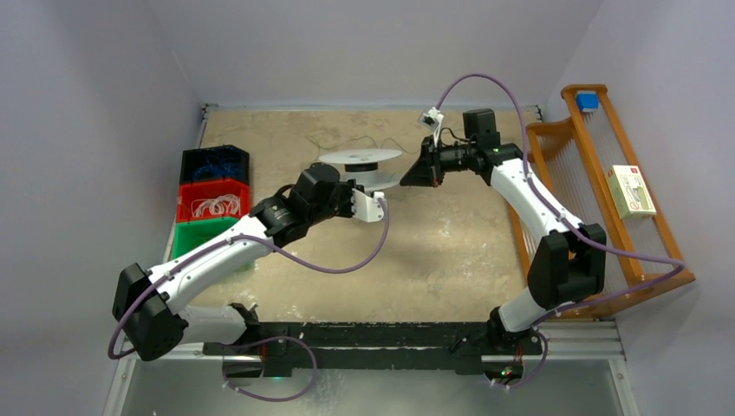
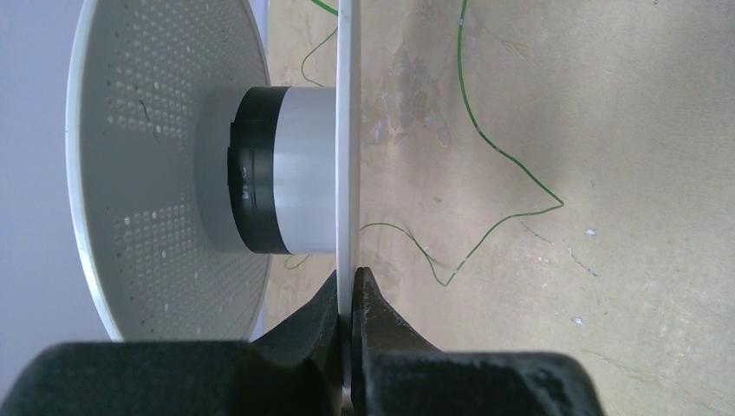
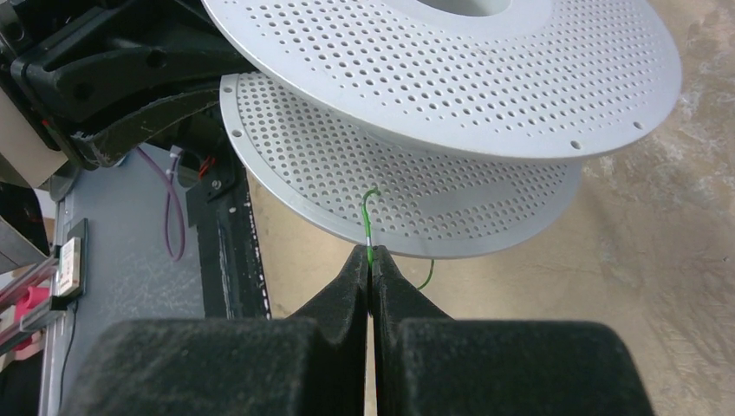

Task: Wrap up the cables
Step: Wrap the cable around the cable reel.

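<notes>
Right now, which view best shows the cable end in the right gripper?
Right wrist: the green cable end sits pinched in the right gripper, near the spool. Left wrist shows only loose cable on the table; top shows faint thread.

The spool [image 3: 451, 95] looks matt perforated plastic, the cable [image 3: 367, 227] perhaps plastic-coated, the tabletop [image 2: 624, 260] rough.

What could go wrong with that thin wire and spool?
The right gripper pinches only the tip of the green wire; it could slip out. Its slack lies kinked on the table, so it might snag. The left gripper holds the spool by its thin rim alone, so it may twist.
</notes>
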Controlling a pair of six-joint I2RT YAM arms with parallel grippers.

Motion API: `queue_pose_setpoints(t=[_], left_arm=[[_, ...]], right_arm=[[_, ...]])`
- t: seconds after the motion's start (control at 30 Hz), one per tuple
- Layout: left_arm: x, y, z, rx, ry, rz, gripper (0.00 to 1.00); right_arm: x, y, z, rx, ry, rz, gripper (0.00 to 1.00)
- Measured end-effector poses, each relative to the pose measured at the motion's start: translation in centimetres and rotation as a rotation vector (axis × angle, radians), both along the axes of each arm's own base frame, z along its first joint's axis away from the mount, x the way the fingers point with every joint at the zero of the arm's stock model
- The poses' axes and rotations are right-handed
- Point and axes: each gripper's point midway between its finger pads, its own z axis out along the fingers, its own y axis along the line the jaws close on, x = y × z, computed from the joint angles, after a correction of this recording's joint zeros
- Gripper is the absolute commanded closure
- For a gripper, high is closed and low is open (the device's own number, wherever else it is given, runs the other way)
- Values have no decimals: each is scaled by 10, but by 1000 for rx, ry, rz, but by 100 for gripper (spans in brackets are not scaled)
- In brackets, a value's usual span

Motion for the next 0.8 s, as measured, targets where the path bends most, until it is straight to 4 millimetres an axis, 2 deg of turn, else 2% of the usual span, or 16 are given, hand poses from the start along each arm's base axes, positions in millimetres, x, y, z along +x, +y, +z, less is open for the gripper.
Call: queue_pose_setpoints(t=[0.37,0.8], left_arm=[[4,-6,-4,87,-74,-6,100],[9,-7,-9,168,-193,3,100]], right_arm=[[-2,5,-4,-24,2,0,100],[11,1,-25,-90,48,-76,100]])
